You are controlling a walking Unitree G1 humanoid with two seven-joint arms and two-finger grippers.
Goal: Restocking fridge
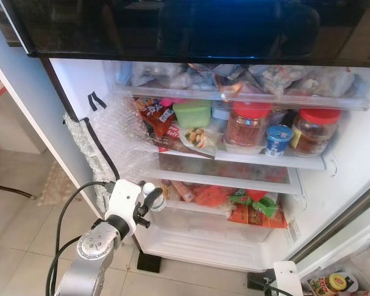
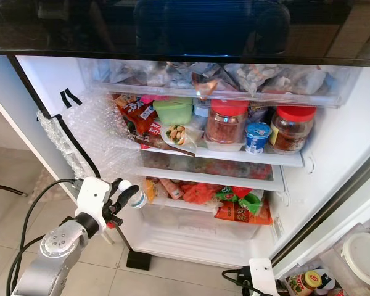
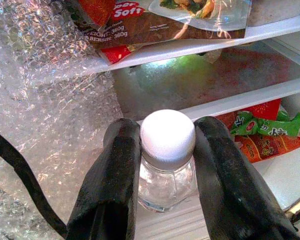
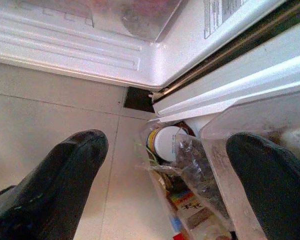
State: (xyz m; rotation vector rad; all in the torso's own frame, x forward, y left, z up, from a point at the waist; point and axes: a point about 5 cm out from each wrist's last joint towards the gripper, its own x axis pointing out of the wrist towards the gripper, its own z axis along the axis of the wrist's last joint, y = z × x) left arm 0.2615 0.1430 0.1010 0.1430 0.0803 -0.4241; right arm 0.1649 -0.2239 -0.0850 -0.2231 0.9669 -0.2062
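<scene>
A: What is the biggest thing here?

B: The fridge [image 1: 333,185], with its door open. The shelves are already quite full. On the upper shelf [image 1: 259,157] stand two jars with red lids [image 1: 248,123], a green box [image 1: 192,114] and a small blue cup [image 1: 277,140]. Lower there are snack packets [image 1: 253,209], and bubble wrap [image 1: 111,142] covers the left inner wall.

A: And where is the thing to restock?

B: It is a small clear bottle [image 3: 166,170] with a white cap. The left end effector [image 3: 165,165] holds it just in front of the lower shelves, at the left side of the fridge opening. The two black fingers [image 3: 112,185] are clamped on its neck, just under the cap.

A: How will it handle, do you think?

B: It looks light and stiff. The wall is smooth, so I think it can slip or swing if the grip is only at the neck. The cap's edge above the fingers should help to stop it. To take it lower on the body would be more stable, I believe.

A: And the other arm?

B: The right end effector [image 4: 165,170] hangs low near the floor, beside the door bins, its fingers wide apart and holding nothing.
</scene>
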